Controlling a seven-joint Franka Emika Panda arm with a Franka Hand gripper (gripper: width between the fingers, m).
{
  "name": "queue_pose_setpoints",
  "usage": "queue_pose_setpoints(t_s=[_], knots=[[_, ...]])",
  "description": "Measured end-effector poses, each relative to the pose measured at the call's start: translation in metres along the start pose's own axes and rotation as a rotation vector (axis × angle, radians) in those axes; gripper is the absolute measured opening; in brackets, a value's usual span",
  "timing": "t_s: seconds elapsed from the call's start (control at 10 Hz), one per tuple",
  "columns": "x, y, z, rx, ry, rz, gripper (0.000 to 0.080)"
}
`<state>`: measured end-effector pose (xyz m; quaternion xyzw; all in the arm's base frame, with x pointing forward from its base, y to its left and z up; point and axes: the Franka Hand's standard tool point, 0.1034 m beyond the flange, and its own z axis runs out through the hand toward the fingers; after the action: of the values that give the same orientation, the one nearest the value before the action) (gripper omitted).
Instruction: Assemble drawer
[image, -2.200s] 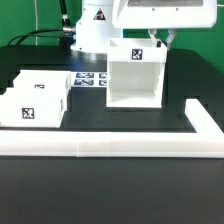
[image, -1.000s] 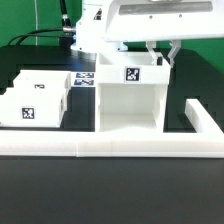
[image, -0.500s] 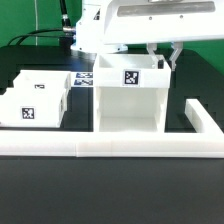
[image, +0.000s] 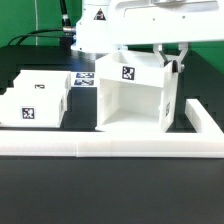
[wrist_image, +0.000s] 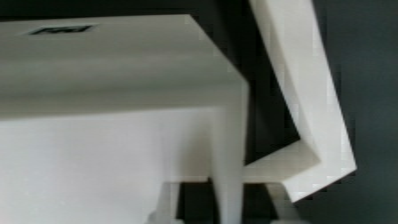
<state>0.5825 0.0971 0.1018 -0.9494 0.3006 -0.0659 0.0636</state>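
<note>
The gripper (image: 173, 62), clamped on the casing's (image: 128, 98) right side, is twisting it askew from its squarer stance, just behind the wall (image: 110, 148), probably aligning it.

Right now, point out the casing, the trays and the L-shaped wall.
casing (image: 130, 110): exterior view, inner wall seen through the open front.
trays (image: 52, 84): exterior view, top face of the rear one.
L-shaped wall (image: 100, 148): exterior view, its long run nearest the camera.
</note>
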Motion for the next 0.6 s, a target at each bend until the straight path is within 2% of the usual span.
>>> queue_pose_setpoints(t_s=[0.6], knots=[[0.0001, -0.0085, -0.0051, 0.042, -0.006, 0.356, 0.0045]])
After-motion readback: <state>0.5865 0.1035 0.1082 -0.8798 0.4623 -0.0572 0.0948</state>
